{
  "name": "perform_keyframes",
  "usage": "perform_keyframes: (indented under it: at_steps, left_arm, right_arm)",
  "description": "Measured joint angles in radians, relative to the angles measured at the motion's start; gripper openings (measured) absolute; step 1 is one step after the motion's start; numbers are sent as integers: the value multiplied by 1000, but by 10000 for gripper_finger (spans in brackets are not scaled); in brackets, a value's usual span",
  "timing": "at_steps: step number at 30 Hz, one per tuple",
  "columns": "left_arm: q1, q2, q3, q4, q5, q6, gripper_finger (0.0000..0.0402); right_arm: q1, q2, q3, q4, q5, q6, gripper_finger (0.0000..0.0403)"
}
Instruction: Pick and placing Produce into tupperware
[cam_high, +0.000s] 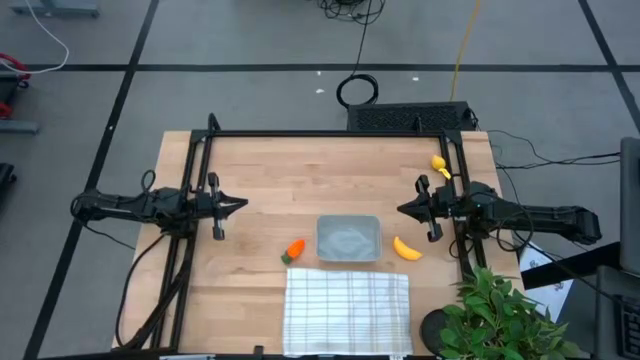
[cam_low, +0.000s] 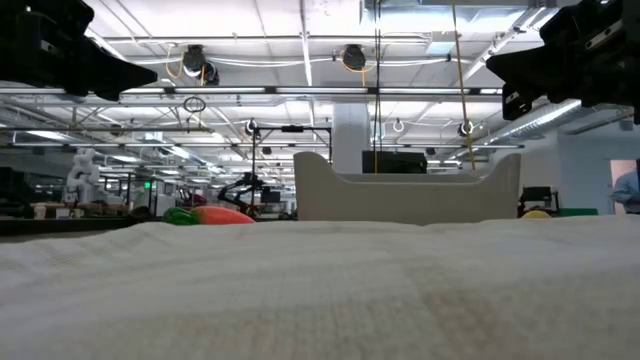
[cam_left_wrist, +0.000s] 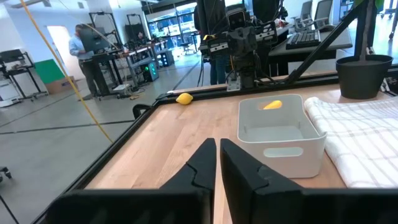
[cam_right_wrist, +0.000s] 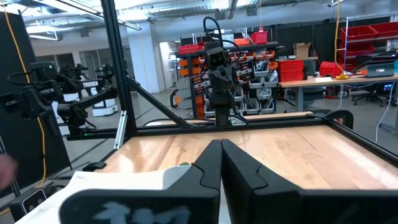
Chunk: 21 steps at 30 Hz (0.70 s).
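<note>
The translucent grey tupperware (cam_high: 348, 239) stands open near the table's middle. It also shows in the left wrist view (cam_left_wrist: 280, 134) and the low view (cam_low: 405, 195). The orange carrot (cam_high: 294, 250) lies on the wood to its left, the curved banana (cam_high: 406, 249) to its right. The small round yellow fruit (cam_high: 440, 162) sits near the far right corner. My left gripper (cam_high: 240, 204) hovers shut at the left, clear of everything. My right gripper (cam_high: 400, 208) hovers shut on the right, above and beyond the banana.
A white grid-striped cloth (cam_high: 347, 310) lies at the near edge, in front of the tupperware. A potted plant (cam_high: 500, 315) stands at the near right corner. A black frame runs along the table's far edge and sides. Bare wood lies between the two grippers.
</note>
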<state>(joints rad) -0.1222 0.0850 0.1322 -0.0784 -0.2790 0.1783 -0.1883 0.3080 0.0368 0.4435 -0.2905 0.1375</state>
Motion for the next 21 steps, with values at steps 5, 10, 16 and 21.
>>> perform_keyframes:
  at_steps: [5,10,16,21]
  left_arm:
    - [0,0,0,0,0,0,19]
    - [0,0,0,0,0,0,5]
    - [0,0,0,0,0,0,9]
    - [0,0,0,1,0,-4,25]
  right_arm:
    - [0,0,0,0,0,0,0]
    - [0,0,0,0,0,0,0]
    - [0,0,0,0,0,0,0]
    - [0,0,0,0,0,0,0]
